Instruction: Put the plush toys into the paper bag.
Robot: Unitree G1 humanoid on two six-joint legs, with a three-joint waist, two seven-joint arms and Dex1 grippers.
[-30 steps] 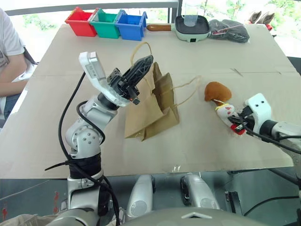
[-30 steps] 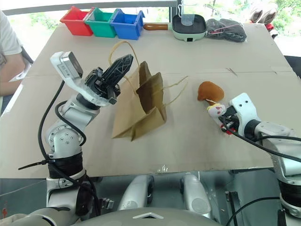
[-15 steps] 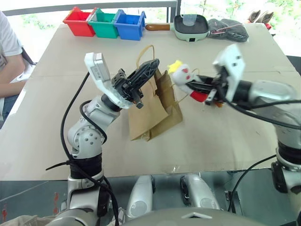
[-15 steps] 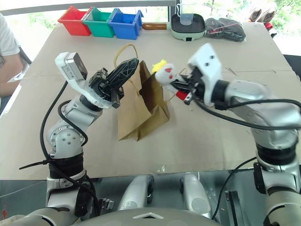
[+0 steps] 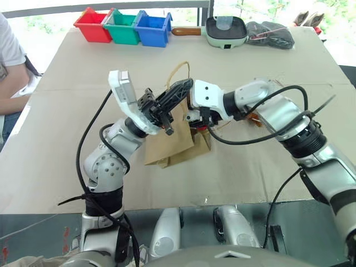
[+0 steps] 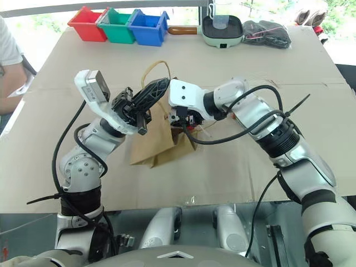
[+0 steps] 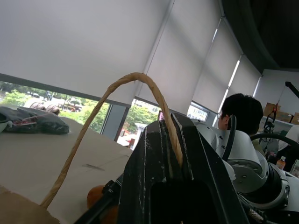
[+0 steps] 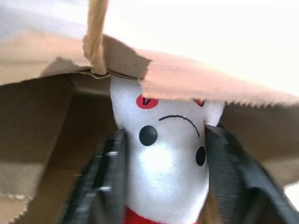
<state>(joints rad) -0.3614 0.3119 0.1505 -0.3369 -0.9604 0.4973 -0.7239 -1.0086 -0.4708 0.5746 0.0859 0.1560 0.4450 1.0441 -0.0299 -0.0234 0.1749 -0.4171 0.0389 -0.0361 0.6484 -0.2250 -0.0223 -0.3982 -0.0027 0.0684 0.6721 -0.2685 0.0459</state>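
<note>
One white plush toy [image 8: 163, 172] (red-marked face) sits between right gripper [image 8: 161, 186] fingers at bag mouth.

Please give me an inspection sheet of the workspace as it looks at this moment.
Surface: table covered in tan board.
Job's things: paper bag held up by its handle; white plush toy at the bag mouth; orange toy partly hidden behind the arm.
Clutter: red, green and blue bins, a pan, a dark pouch at the far edge.
Grippers: left gripper shut on the handle; right gripper with fingers either side of the white toy.
Cables: black cables along both arms.
Surroundings: a person seated at the robot's left.
</note>
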